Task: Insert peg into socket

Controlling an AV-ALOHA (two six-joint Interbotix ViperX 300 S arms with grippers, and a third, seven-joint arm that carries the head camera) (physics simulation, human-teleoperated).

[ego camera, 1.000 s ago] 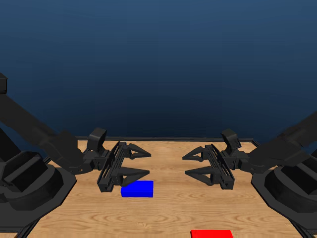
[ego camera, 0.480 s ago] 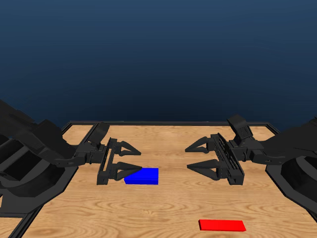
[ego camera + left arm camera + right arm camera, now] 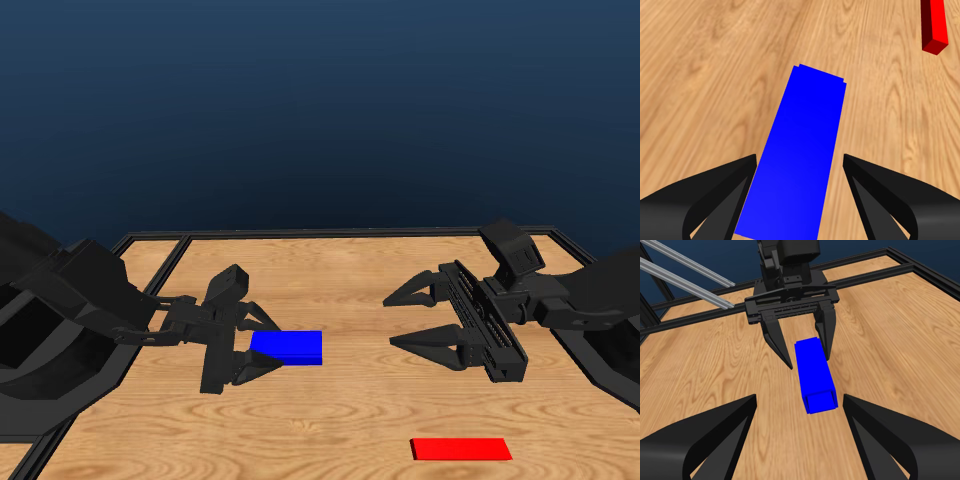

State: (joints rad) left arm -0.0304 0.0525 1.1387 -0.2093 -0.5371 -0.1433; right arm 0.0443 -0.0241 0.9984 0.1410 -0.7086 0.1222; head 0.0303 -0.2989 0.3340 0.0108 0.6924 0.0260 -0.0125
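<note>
The socket [image 3: 287, 347] lies flat on the wooden worktop [image 3: 350, 290] and serves as the landmark here. The left claw [image 3: 262, 343] is down at the socket's left end, its two jaws spread wide with one on either side of the block; in the left wrist view the socket [image 3: 795, 155] runs lengthwise up between the jaws with a strip of bare wood showing only on the right side, so the jaws straddle it and grip nothing. The right wrist view shows the same thing from the opposite end: the socket [image 3: 814, 374] points toward that camera, its near end face visible, and the left claw [image 3: 804, 356] stands over its far end with a jaw on each long side. The right claw [image 3: 420, 318] hangs above the worktop well to the right of the socket, its jaws wide apart and holding nothing. The peg [image 3: 461, 449] lies flat on the worktop, well apart from the socket, to its right and nearer the head camera, and below the right claw in that view; neither claw touches it. In the left wrist view only one end of the peg [image 3: 934, 25] shows, beyond the socket's far end and off to one side.
</note>
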